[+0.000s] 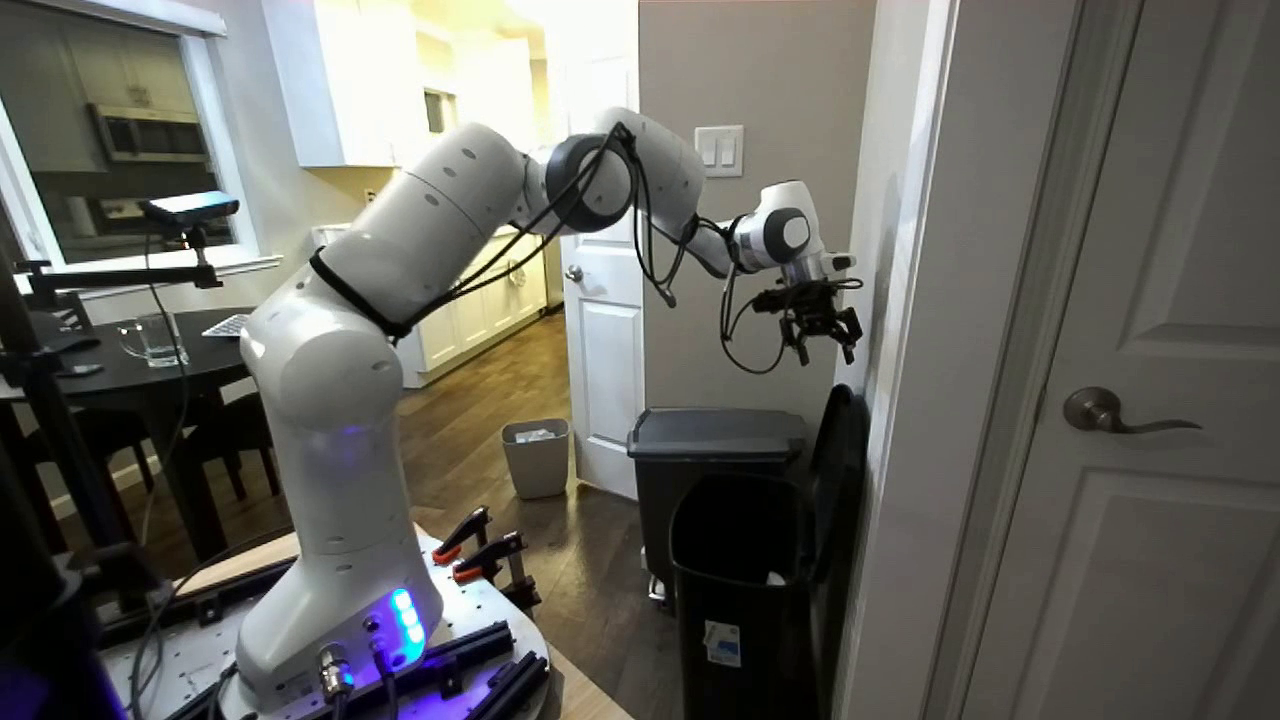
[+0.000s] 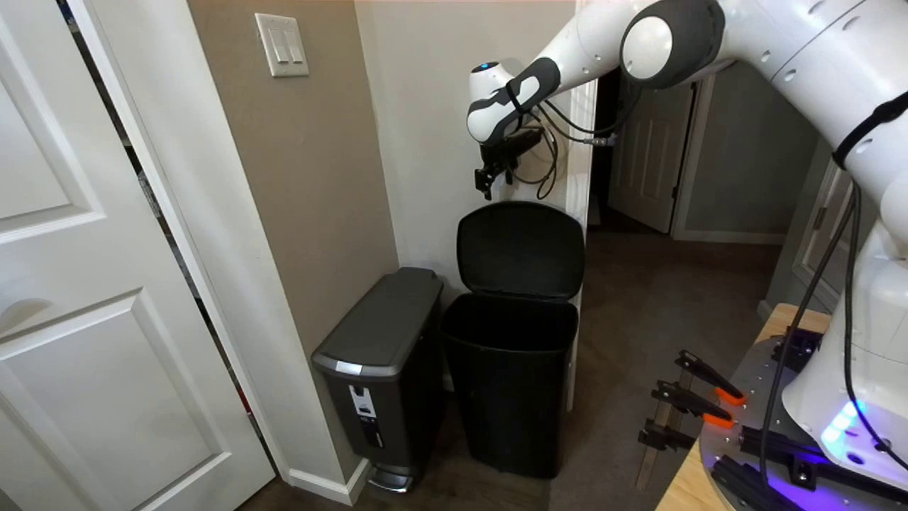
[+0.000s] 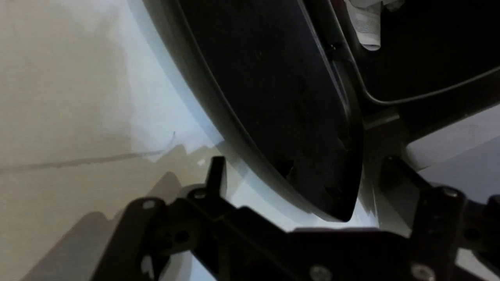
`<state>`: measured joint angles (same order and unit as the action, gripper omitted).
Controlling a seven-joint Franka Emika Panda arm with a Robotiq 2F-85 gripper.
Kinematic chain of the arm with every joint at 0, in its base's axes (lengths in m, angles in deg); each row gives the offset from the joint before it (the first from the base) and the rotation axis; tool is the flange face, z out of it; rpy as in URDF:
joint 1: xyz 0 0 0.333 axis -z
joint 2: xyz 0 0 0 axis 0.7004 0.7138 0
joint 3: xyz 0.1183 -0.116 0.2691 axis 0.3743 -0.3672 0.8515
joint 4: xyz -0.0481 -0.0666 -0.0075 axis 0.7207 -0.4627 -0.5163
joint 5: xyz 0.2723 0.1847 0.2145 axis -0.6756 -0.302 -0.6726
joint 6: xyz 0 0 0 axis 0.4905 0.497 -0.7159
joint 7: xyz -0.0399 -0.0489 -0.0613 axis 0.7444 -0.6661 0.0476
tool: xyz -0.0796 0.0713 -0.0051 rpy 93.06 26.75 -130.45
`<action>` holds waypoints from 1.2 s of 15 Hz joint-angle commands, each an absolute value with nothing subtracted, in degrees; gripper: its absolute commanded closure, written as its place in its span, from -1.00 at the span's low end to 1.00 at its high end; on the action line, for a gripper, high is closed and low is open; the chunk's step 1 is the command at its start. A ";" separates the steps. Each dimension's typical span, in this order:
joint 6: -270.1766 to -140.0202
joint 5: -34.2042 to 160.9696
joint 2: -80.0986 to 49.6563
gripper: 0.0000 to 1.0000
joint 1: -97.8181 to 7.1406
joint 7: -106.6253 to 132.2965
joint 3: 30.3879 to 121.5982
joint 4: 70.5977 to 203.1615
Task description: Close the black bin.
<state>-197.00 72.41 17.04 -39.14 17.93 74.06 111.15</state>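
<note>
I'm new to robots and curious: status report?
Black two-fingered claw: open, above rounded black plastic lid. Tall rectangular black plastic bin: open, lid raised. Possible hindrance: pale flat wall close behind.

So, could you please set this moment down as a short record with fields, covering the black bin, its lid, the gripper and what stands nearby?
task: close the black bin, not yet done
lid: swung up, standing open beside the wall
gripper: open, holding nothing, higher than the lid and apparently clear of it
inside the black bin: a pale item, only partly seen
next to it: a pedal bin, its grey lid shut
farther off: a small pale bin with whitish contents
</note>
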 commanded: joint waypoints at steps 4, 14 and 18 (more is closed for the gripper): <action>-194.80 71.44 25.93 -1.00 -36.88 25.95 74.76 99.52; -189.92 70.69 34.61 -1.00 -36.12 34.36 76.76 89.27; -187.88 70.58 35.16 -1.00 -35.84 36.67 77.10 87.76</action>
